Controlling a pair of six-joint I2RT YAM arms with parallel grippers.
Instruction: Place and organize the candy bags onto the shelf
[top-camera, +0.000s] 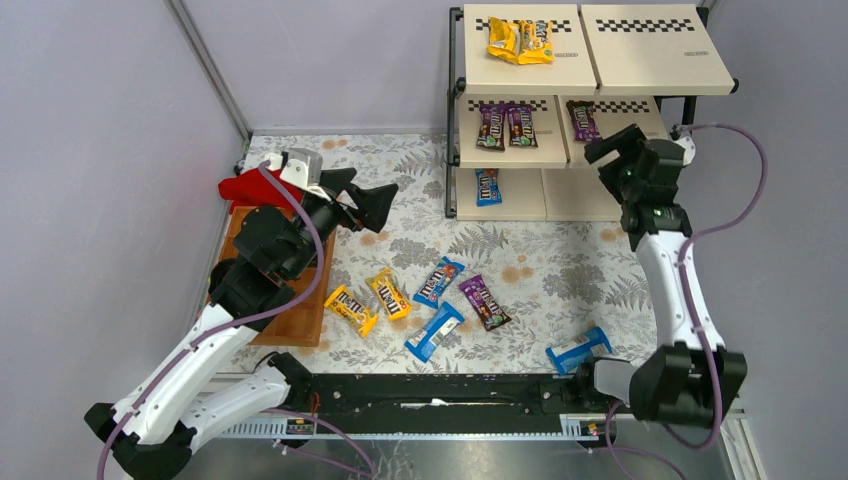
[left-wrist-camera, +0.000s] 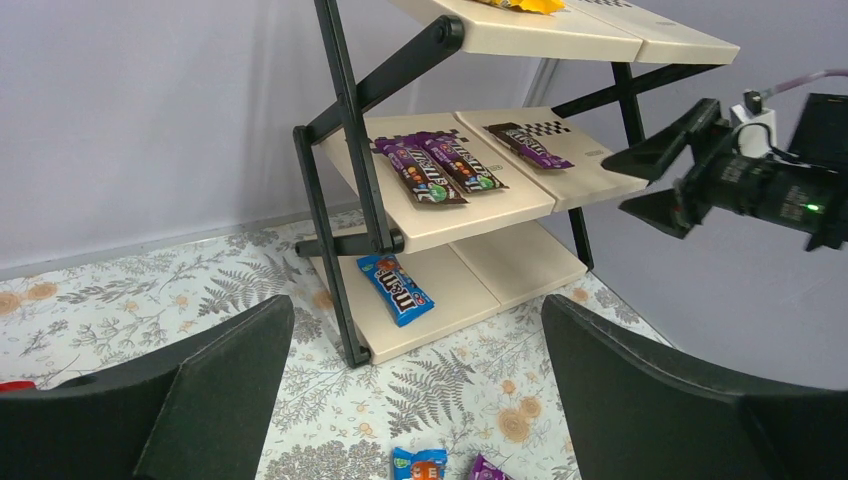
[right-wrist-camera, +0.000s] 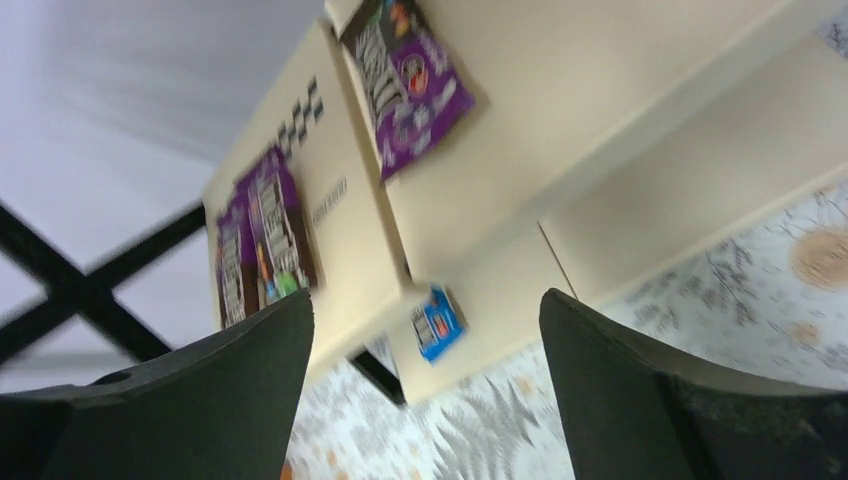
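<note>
Black and spread wide, my right fingers (right-wrist-camera: 170, 400) grasp nothing. They hang just in front of the shelf (right-wrist-camera: 500, 180), level with its middle tier. Through the gap between them I see a single purple bag (right-wrist-camera: 410, 85) lying flat on the right-hand board of that tier. A pair of purple-brown bags (right-wrist-camera: 262, 240) sits side by side on the left-hand board, and a blue bag (right-wrist-camera: 437, 322) rests on the lowest tier beneath them. My left fingers (left-wrist-camera: 200, 400) are parted just as far and are likewise empty. They hover over the left part of the table (top-camera: 540, 270), well away from the shelf and pointed towards it, with a red cloth (top-camera: 245, 187) and a wooden tray (top-camera: 300, 305) beside that arm. On the shelf's top tier two yellow bags (top-camera: 520, 40) lie touching on the left board. Six more packets are scattered on the floral table between my arms. Two yellow packets (top-camera: 388, 293) lie near the tray. Next come a blue packet (top-camera: 438, 280), a purple packet (top-camera: 484, 302) and a second blue packet (top-camera: 435, 332). A third blue packet (top-camera: 578, 350) lies close to my right arm's base.
</note>
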